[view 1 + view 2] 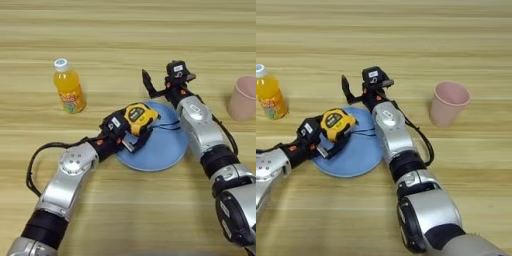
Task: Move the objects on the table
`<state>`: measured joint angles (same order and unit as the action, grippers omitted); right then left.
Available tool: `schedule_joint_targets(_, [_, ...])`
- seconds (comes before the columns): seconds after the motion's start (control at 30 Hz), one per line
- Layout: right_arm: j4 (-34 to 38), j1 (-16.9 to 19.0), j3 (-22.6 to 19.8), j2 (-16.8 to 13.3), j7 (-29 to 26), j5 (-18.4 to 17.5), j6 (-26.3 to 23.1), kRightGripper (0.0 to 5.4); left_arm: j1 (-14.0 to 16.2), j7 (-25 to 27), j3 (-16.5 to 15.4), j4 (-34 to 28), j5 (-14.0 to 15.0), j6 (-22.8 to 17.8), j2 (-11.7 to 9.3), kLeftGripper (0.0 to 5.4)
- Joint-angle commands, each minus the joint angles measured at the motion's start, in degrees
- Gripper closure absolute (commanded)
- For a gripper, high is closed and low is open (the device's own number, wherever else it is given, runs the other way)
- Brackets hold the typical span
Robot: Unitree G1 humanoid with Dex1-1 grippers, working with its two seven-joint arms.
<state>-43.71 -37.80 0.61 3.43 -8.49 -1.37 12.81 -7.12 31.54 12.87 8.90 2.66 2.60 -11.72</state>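
Left eye: left gripper jaws clamped on tape measure over plate; bottle far-left on bench.

Right eye: right gripper jaws spread, empty, behind plate; cup right. Dangling strap might snag, guessing.

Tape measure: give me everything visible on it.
The tape measure has a yellow case with black trim and a dark label on its upper face; the case looks like plastic. It lies over the far-left part of the round light-blue plate, tilted, and whether it rests on the plate or is held just above it cannot be told. The left end effector grips it from the near-left side. A thin black strap trails from it to the right across the plate. No blade is pulled out.
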Motion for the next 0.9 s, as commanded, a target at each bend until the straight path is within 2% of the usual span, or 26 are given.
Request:
schedule_joint_targets(0.03, [0.48, -0.23, 0.23, 0.3, 0.07, 0.14, -1.2, 0.0, -1.06, 0.58, 0.79, -0.85, -0.46, -0.4, -0.03, 0.91])
schedule_joint_targets(0.33, [0.83, -0.1, 0.25, 0.32, 0.1, 0.15, -1.36, 0.0, -0.89, 0.87, 1.93, -0.5, -1.06, -0.79, -0.57, 0.02])
schedule_joint_targets(0.9, [1.37, 0.11, 0.26, 0.28, -0.11, 0.15, -1.68, 0.0, -1.13, -0.46, 1.2, -0.51, -0.63, -0.47, -0.17, 0.02])
